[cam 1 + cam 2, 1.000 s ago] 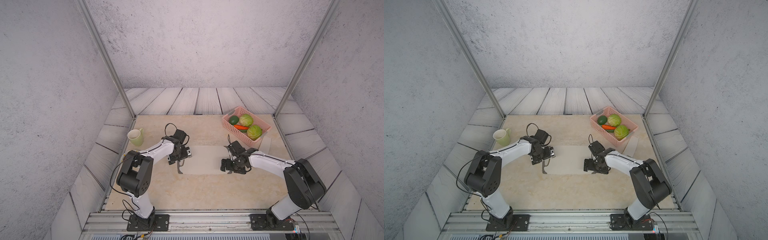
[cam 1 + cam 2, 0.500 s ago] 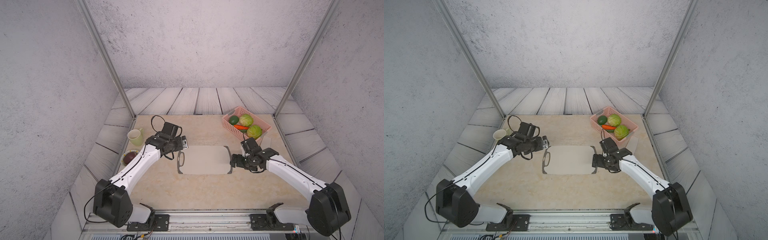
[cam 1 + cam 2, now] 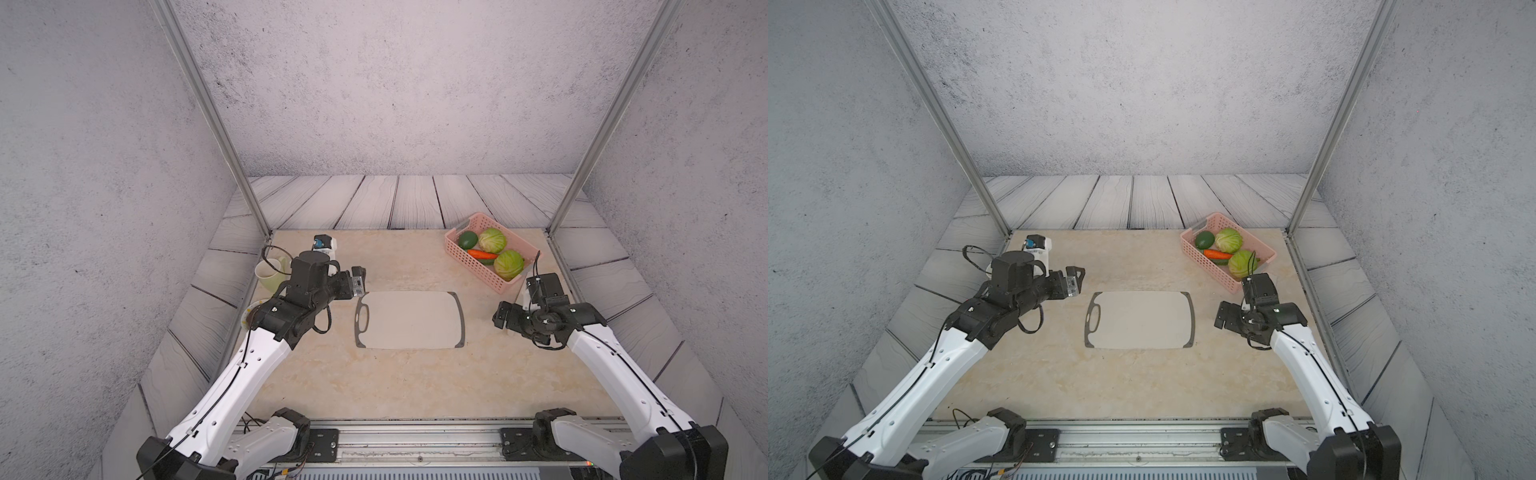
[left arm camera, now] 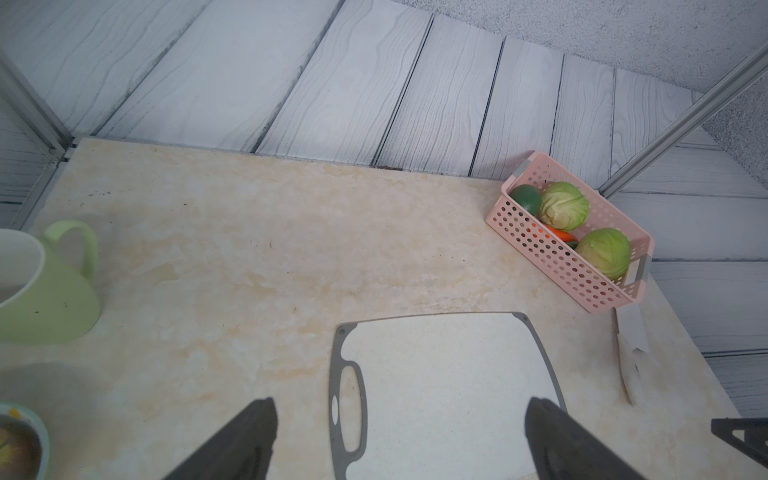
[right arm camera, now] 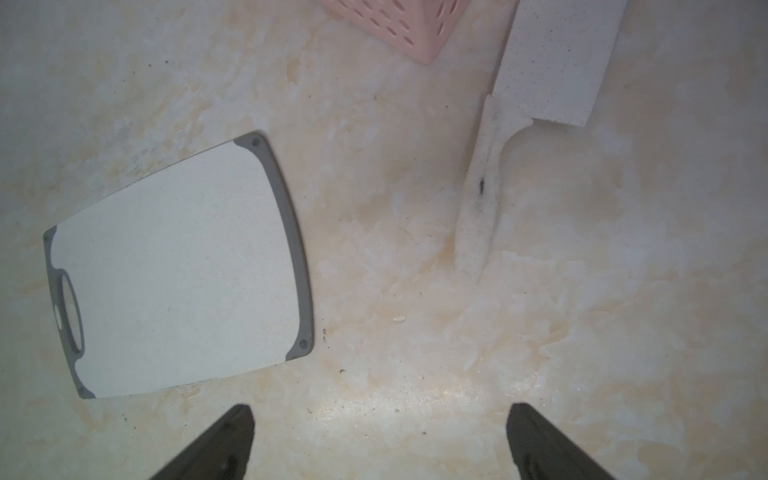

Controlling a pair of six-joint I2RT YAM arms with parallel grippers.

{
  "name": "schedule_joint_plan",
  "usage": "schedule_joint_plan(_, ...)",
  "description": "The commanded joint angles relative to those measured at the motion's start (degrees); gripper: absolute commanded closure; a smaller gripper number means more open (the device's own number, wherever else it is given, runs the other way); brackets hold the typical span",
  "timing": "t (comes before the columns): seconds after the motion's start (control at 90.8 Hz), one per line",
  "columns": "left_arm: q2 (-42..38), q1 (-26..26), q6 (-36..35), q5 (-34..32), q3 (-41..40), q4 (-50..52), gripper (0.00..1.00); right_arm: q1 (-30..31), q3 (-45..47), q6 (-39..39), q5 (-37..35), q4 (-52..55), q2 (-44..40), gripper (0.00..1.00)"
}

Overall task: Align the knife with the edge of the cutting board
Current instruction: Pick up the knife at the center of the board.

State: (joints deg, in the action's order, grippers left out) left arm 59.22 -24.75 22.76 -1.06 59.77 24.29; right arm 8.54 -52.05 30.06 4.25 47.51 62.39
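Left claw (image 4: 401, 405), wide open and empty, hovers at nine o'clock of the cutting board (image 3: 409, 320); right claw (image 5: 380, 409), likewise open and empty, at three o'clock near the knife (image 5: 552, 75).

The right gripper (image 5: 379, 415) hangs with dark fingers spread wide over the marbled tabletop (image 5: 415, 332) — the cutting board (image 5: 174, 266) lies flat, the knife (image 5: 540, 79) well apart from it, blade near a pink basket (image 5: 399, 25).
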Motion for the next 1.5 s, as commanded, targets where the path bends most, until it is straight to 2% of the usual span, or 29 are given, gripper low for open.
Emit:
schedule_joint_plan(0.0, -3.0, 0.3, 1.4, -0.1, -4.9, -6.0, 0.02, -2.3, -1.3, -1.1, 1.0, 2.2, 0.4, 0.01)
schedule_joint_plan(0.231, -1.8, 0.3, 0.8, -2.8, -4.3, -1.9, 0.02, -7.0, -2.1, -0.9, 2.6, 1.9, 2.5, 0.01)
schedule_joint_plan(0.44, 1.1, 0.3, -2.2, -0.1, -1.6, 2.0, 0.02, -9.7, -2.6, -0.5, 3.2, 0.6, 5.5, 0.02)
schedule_joint_plan(0.936, 3.6, 0.3, -2.4, -0.2, 0.5, 6.4, 0.02, -10.6, -5.1, 3.0, 3.4, -3.2, 17.8, 0.06)
schedule_joint_plan(1.486, 4.1, 0.3, -3.2, -1.0, 0.9, 7.2, 0.02, -12.2, -6.5, 2.4, 5.5, -6.7, 28.9, 0.07)
